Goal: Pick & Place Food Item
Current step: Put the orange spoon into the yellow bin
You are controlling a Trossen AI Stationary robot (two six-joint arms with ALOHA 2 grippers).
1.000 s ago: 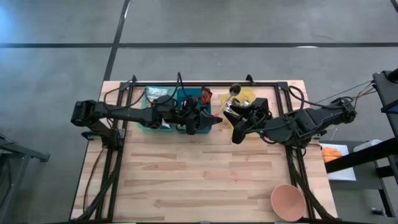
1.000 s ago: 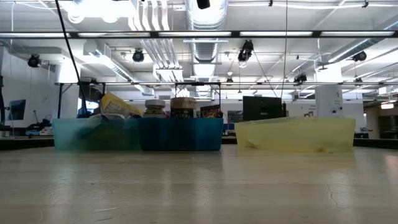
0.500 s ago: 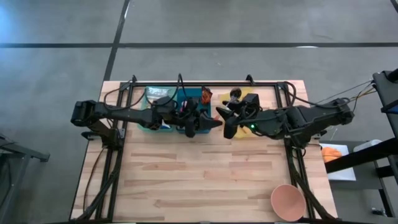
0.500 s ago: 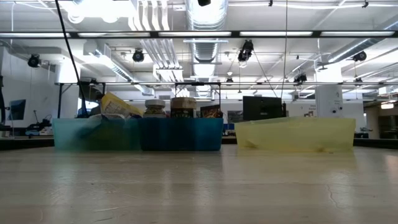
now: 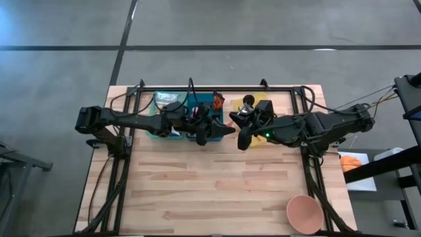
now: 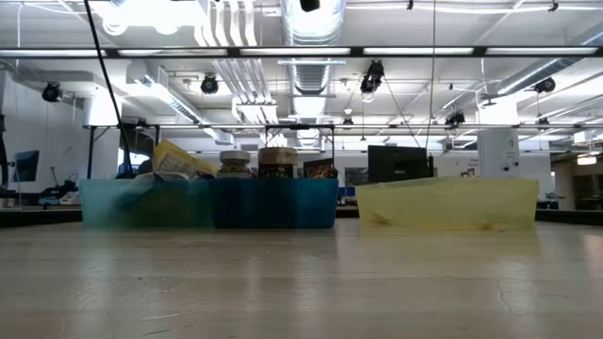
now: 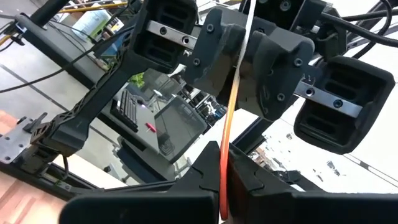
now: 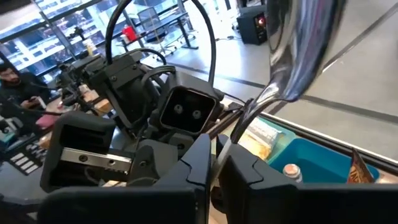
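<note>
Wooden table [image 5: 217, 191] under grey concrete floor, seen from above; I take the teal bin [image 5: 164, 115] at the table's far edge as my landmark. It holds packets and jars, with a darker blue bin [image 6: 273, 202] just beside it and a yellow bin [image 6: 443, 204] further along the same edge.

Right gripper [image 5: 231, 120] hangs between the blue bin and the yellow bin, above the table. Its fingers [image 8: 205, 162] are pressed together on a shiny metal utensil, like a big spoon; in the right wrist view the utensil's thin neck sits between the two pads and the shiny head rises above them.

Left gripper [image 5: 227, 129] sits beside the blue bin, on the side away from the teal bin, nose to nose with the right gripper. Its fingers [image 7: 249, 180] are closed on the utensil's thin orange-red handle [image 7: 230, 124], seen in the left wrist view, with the right gripper's housing directly behind it.

Pink bowl [image 5: 304, 212] stands at the near corner, well apart from the teal bin.
</note>
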